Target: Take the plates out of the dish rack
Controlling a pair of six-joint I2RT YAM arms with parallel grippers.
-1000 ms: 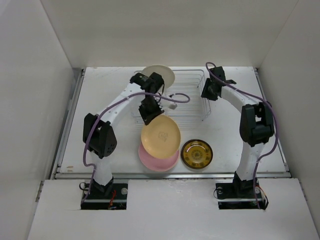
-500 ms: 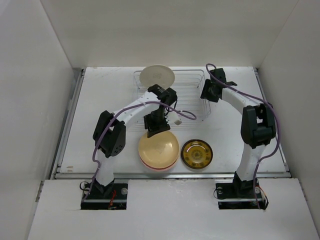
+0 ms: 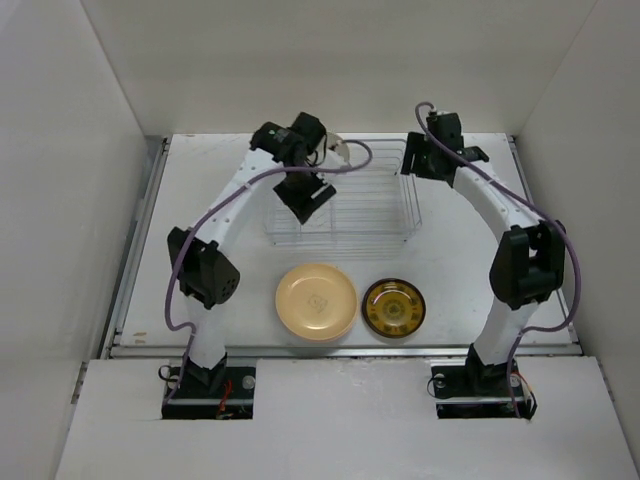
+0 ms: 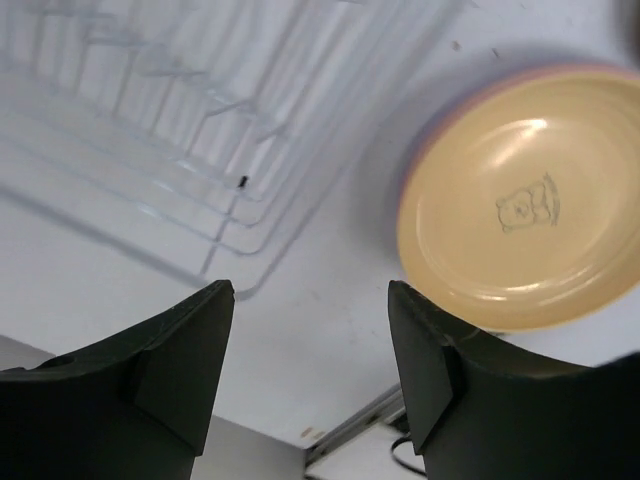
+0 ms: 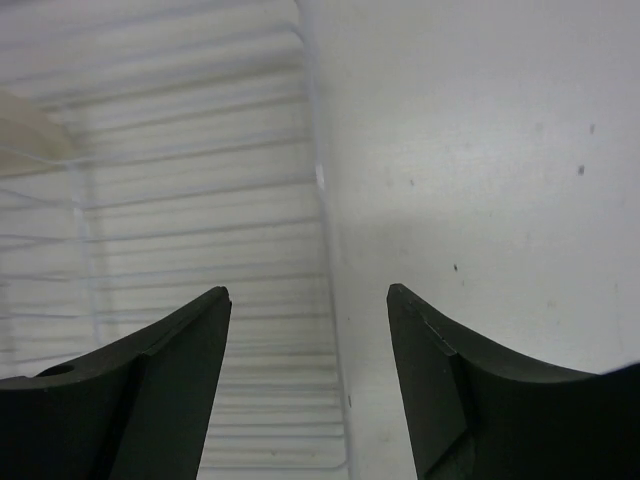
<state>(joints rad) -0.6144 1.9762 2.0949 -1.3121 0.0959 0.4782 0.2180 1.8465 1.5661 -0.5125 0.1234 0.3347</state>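
The wire dish rack (image 3: 375,200) stands at the back middle of the table. One cream plate (image 3: 339,150) stands in its far left corner, mostly hidden behind my left arm. My left gripper (image 3: 308,203) hovers open and empty over the rack's left part. In the left wrist view its open jaws (image 4: 310,300) look down past the rack (image 4: 150,130) at the pale yellow plate (image 4: 525,195), which lies on a pink one. My right gripper (image 3: 420,165) hangs open at the rack's right end. Its wrist view shows the rack's right wall (image 5: 320,180) and the cream plate's edge (image 5: 25,130).
The yellow plate (image 3: 316,300) lies stacked near the front edge, with the smaller amber-brown plate (image 3: 393,306) right beside it. White walls enclose the table on the left, back and right. A metal rail runs along the front edge (image 3: 340,349).
My left gripper let go of the yellow plate on the pink one and swung back up over the rack. The right gripper opened wider and shifted slightly backward.
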